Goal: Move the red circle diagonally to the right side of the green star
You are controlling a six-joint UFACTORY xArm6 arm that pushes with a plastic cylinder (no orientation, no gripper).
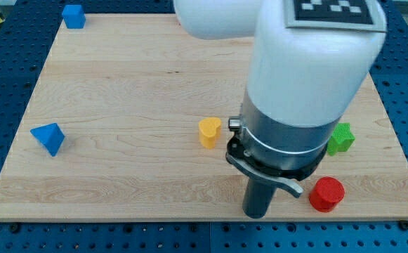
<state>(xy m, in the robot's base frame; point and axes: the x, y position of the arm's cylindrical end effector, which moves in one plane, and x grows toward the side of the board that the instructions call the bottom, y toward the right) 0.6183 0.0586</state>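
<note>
The red circle (pixel 326 194) lies near the board's bottom right. The green star (pixel 341 138) sits above it, slightly to the right, partly hidden by the arm. My tip (pixel 258 214) rests on the board near the bottom edge, left of the red circle with a gap between them. The arm's white and grey body covers much of the view's upper right.
A yellow block (pixel 209 131) stands left of the arm near the board's middle. A blue triangular block (pixel 48 138) lies at the left edge. A blue block (pixel 74 15) sits at the top left corner. The wooden board (pixel 119 84) rests on a blue perforated table.
</note>
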